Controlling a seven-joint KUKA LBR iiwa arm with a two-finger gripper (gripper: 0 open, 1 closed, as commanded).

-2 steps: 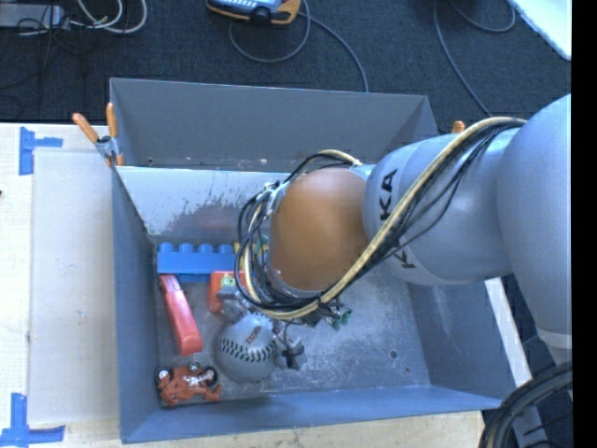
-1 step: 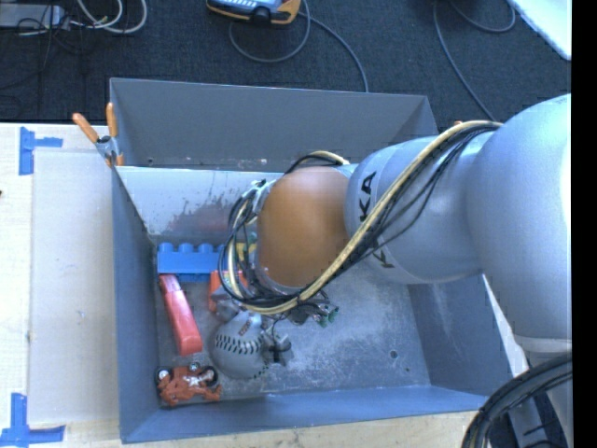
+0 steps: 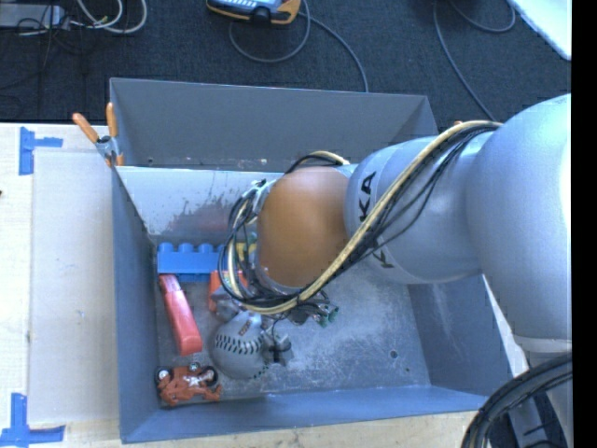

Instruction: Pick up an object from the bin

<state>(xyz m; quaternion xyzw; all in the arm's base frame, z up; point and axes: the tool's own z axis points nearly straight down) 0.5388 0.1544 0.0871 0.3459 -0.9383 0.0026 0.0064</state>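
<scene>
End effector hangs low in the bin's front-left part, under the arm's orange cover, right over a grey ribbed round thing. Whether it is wide or narrow cannot be told. To the left lie a red bar, a blue brick and a small orange toy.
</scene>
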